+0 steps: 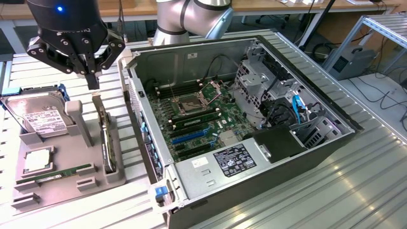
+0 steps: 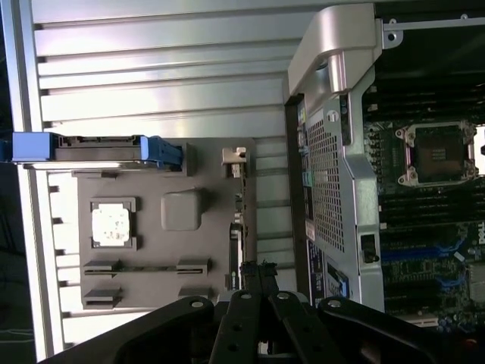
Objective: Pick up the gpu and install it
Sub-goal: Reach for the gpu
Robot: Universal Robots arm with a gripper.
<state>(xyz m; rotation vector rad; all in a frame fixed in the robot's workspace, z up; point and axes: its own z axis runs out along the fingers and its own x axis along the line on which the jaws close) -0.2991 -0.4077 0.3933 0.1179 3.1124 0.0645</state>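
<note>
While the graphics card (image 1: 107, 139) sits on edge in the gray holder (image 1: 76, 119), our gripper (image 1: 93, 82) hangs just above, pinched shut.

Robotics lab: an open desktop computer case (image 1: 184, 62) lies on a ribbed aluminium surface (image 1: 356, 191), a grey parts fixture (image 1: 70, 148) at nine o'clock, a robot arm (image 1: 190, 16) at twelve, wooden workbenches (image 1: 267, 5) behind, an aluminium frame (image 1: 383, 20) and floor cables (image 1: 388, 95) at two.
</note>
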